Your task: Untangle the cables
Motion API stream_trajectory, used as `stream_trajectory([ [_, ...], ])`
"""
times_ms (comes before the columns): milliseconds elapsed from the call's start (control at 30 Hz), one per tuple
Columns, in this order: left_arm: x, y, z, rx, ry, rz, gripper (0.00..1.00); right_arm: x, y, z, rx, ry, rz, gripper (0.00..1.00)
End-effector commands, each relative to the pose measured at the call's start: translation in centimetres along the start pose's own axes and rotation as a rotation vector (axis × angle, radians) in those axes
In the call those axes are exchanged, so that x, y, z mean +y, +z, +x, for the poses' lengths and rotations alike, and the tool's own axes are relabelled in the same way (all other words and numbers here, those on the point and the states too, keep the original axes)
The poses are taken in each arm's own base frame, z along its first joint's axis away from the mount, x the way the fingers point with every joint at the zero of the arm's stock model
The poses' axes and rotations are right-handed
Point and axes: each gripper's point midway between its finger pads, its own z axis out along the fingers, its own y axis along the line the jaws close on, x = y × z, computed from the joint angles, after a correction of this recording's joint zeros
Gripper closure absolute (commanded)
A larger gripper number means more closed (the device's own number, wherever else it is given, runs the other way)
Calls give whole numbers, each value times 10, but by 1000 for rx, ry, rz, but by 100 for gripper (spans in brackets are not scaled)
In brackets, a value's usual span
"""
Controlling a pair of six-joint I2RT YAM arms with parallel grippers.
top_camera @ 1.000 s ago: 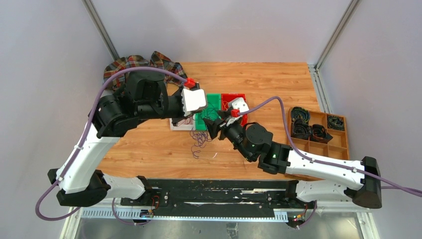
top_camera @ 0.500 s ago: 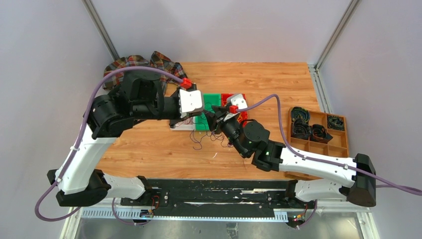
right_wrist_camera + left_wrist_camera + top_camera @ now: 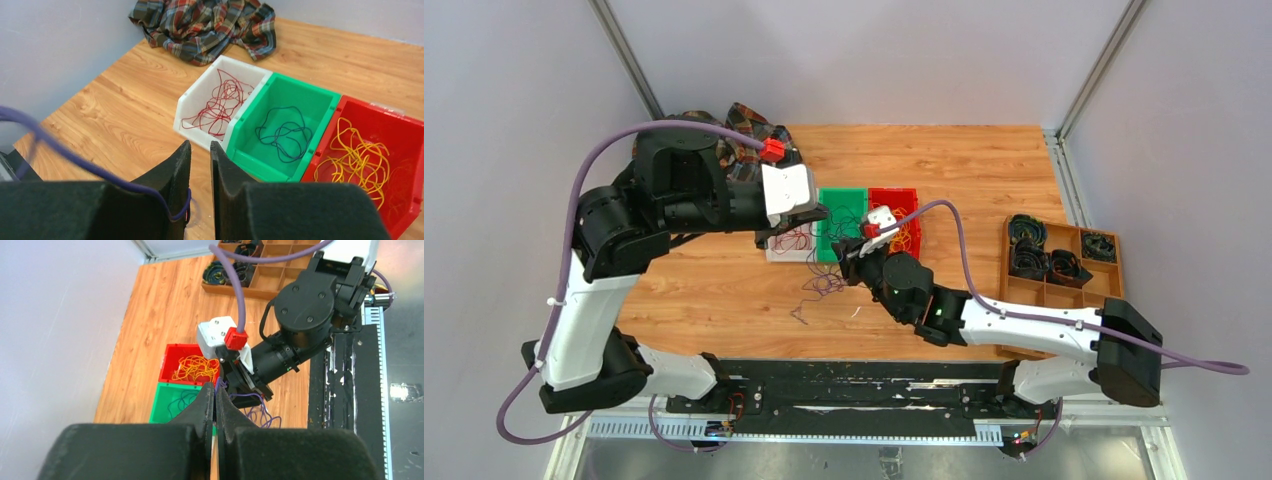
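Note:
A tangle of thin purple cables (image 3: 819,285) hangs from my left gripper (image 3: 824,212) down to the wood in front of the bins. The left gripper (image 3: 216,387) is shut on purple strands at its tip. My right gripper (image 3: 844,262) sits just right of that tangle. In the right wrist view its jaws (image 3: 200,144) stand narrowly open, and a purple cable (image 3: 75,157) hooks over the left finger into the gap. Red cables (image 3: 220,105) lie in the white bin (image 3: 197,85), dark ones (image 3: 282,130) in the green bin (image 3: 300,82), yellow ones (image 3: 360,160) in the red bin (image 3: 380,107).
A plaid cloth (image 3: 744,125) is bunched at the table's far left corner, behind the left arm. A wooden compartment tray (image 3: 1114,290) holding black coils stands at the right edge. The two grippers are close together in front of the three bins.
The left arm has risen, pulling the purple strands along. The right arm has reached further left, and its jaws have narrowed from wide to a small gap.

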Motion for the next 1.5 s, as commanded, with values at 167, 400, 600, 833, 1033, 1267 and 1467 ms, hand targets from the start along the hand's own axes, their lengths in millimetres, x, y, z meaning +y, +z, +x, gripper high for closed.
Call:
stream_trajectory([
  [167,-1,-13,-27,-81,-5,-4,100,-3,3,22,18,77,12,80],
  [400,20,-32,-56,-148,51,-106,100,-9,-1,61,92,95,28,82],
  [600,49,-52,-76,-173,130,-263,100,-16,-7,97,164,107,48,83],
  [833,82,-81,-101,-239,195,-467,100,-22,-15,135,248,107,59,83],
  [1033,120,-121,-131,-324,263,-737,100,-27,-26,161,309,122,64,83],
  [1267,149,-150,-150,-365,316,-951,100,-32,-41,182,371,145,68,83],
  [1467,165,-178,-172,-424,367,-1110,100,-39,-53,200,408,152,84,78],
])
